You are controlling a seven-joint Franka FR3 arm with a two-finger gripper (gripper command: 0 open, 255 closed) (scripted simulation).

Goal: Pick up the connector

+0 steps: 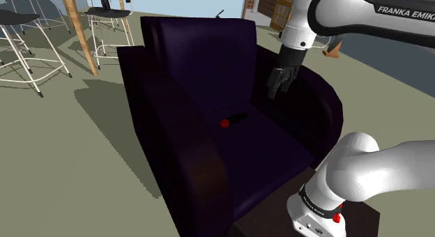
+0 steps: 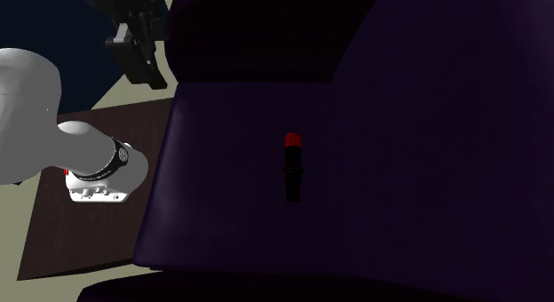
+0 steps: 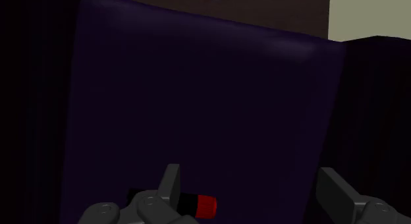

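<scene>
While the black connector (image 1: 233,120) with its red tip lies flat on the seat of the dark purple armchair (image 1: 188,54), we see the jaws hovering open and empty above that seat, apart from the connector, near one armrest.

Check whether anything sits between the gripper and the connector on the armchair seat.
Nothing visible does. The open gripper hangs over the armchair seat; the connector lies alone on it, open air between them.
</scene>
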